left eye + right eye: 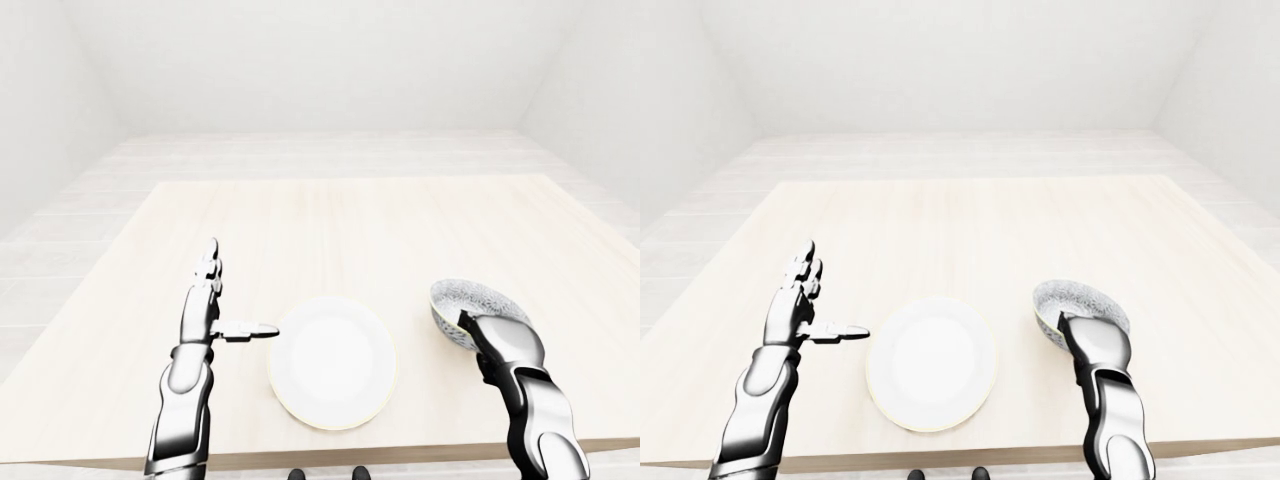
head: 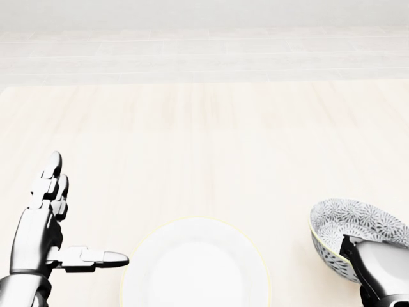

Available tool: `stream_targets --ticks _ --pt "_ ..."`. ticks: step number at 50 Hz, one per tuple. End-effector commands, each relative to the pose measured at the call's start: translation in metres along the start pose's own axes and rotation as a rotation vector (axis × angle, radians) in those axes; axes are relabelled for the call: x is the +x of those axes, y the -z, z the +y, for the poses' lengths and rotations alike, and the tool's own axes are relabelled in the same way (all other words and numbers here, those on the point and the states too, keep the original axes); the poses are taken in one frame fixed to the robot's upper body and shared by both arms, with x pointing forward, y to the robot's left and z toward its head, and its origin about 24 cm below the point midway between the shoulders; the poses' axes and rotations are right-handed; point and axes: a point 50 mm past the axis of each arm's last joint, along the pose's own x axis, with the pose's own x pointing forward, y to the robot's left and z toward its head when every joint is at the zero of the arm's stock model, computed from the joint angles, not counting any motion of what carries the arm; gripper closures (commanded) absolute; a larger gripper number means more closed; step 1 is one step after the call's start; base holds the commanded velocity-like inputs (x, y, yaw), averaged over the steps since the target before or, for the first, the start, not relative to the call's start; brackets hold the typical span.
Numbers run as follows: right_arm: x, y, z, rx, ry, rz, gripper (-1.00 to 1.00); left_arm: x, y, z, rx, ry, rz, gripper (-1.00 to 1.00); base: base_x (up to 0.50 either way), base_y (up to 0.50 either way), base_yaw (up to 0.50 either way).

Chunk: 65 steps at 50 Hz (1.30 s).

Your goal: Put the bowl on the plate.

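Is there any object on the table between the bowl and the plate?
No. Only bare table lies between the bowl, at the right robot hand, and the plate to its left.

A round white plate (image 1: pixel 332 362) lies flat on a pale wooden table (image 1: pixel 330 230), close to its near edge. To its right sits a bowl (image 2: pixel 350 231) — grey-and-white flower pattern inside — tilted, apart from the plate, also near that edge.
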Motion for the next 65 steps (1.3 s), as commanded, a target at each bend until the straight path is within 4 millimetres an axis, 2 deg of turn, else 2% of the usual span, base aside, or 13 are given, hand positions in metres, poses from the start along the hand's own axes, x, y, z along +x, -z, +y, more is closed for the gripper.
stream_targets --ticks 1,12,27,37,38,39,47,65 --pt "-0.006 0.005 -0.008 -0.032 0.023 0.008 0.72 0.004 -0.004 -0.002 0.002 0.008 -0.010 -1.00 0.00 0.00 0.00" --pt "-0.008 -0.004 -0.008 -0.066 0.080 -0.037 0.79 0.009 -0.009 -0.004 0.003 0.012 -0.018 -1.00 0.00 0.00 0.00" --pt "-0.018 -0.010 -0.020 -0.126 0.174 -0.084 0.78 0.008 -0.008 -0.004 0.005 0.011 -0.021 -1.00 0.00 0.00 0.00" --pt "-0.018 -0.011 -0.020 -0.127 0.177 -0.088 0.78 0.008 -0.008 -0.004 0.005 0.012 -0.021 -1.00 0.00 0.00 0.00" --pt "-0.022 -0.021 -0.023 -0.153 0.253 -0.135 0.76 0.009 -0.009 -0.003 0.009 0.011 -0.024 -1.00 0.00 0.00 0.00" --pt "-0.023 -0.023 -0.024 -0.152 0.264 -0.137 0.76 0.009 -0.009 -0.003 0.010 0.011 -0.023 -1.00 0.00 0.00 0.00" --pt "-0.028 -0.032 -0.021 -0.160 0.299 -0.160 0.77 0.009 -0.008 -0.003 0.019 0.008 -0.021 -1.00 0.00 0.00 0.00" --pt "-0.042 -0.072 -0.035 -0.158 0.373 -0.293 0.77 0.009 -0.011 0.000 0.023 0.001 -0.026 -1.00 0.00 0.00 0.00"
